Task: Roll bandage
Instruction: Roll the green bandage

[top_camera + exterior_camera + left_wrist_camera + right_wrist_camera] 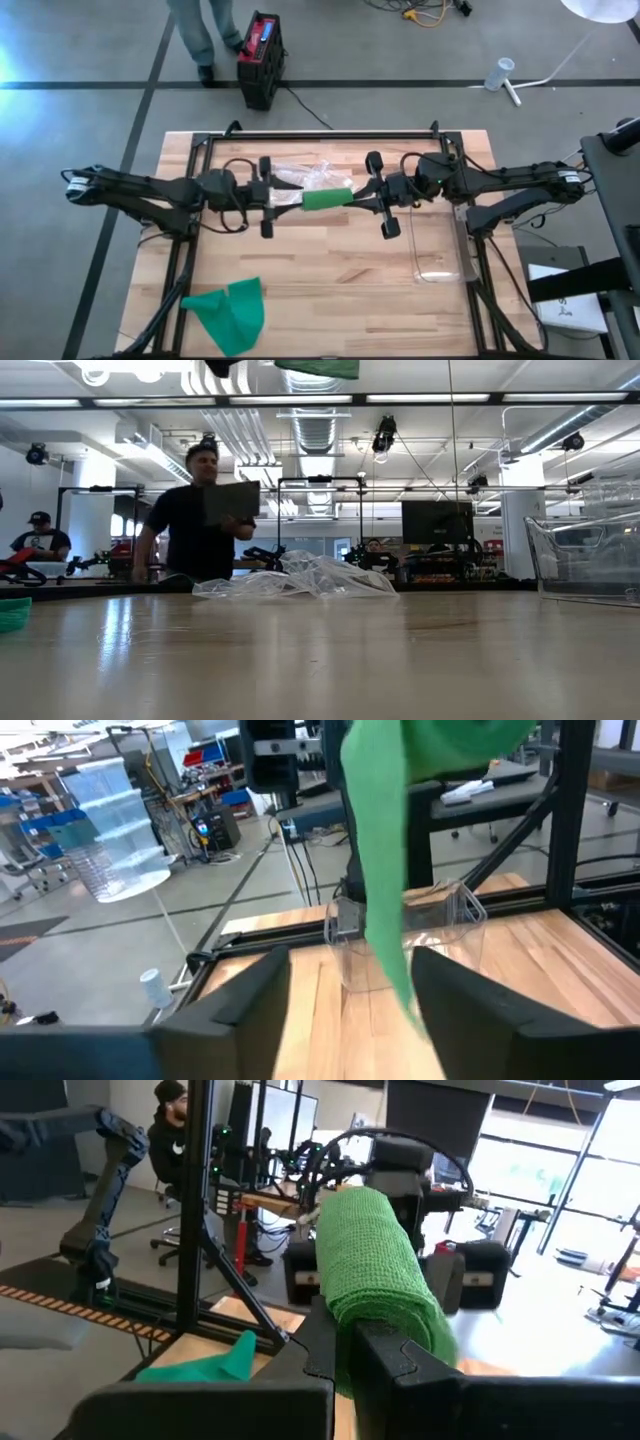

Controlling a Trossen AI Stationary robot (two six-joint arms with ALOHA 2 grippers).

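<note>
A green bandage roll (328,197) is held in the air above the table's middle, between my two grippers. My right gripper (358,196) is shut on it; the right wrist view shows the roll (375,1270) pointing away toward the left arm. My left gripper (295,198) is open at the roll's other end. In the left wrist view a loose green tail (385,900) runs from the roll down between the left fingers (250,1010). I cannot tell whether the tail touches them. A second green bandage (230,312) lies crumpled at the table's near left. My right gripper pinches the near end of the green roll (350,1325) between its two fingers. The fingers come level from the table's right and lie along the roll. The roll sticks out level beyond them, lifted clear of the table.
A crumpled clear plastic bag (310,173) lies on the table just behind the grippers. A clear plastic container (440,245) stands at the right. A black frame rail (320,133) runs along the far edge. A person (200,520) stands beyond the table.
</note>
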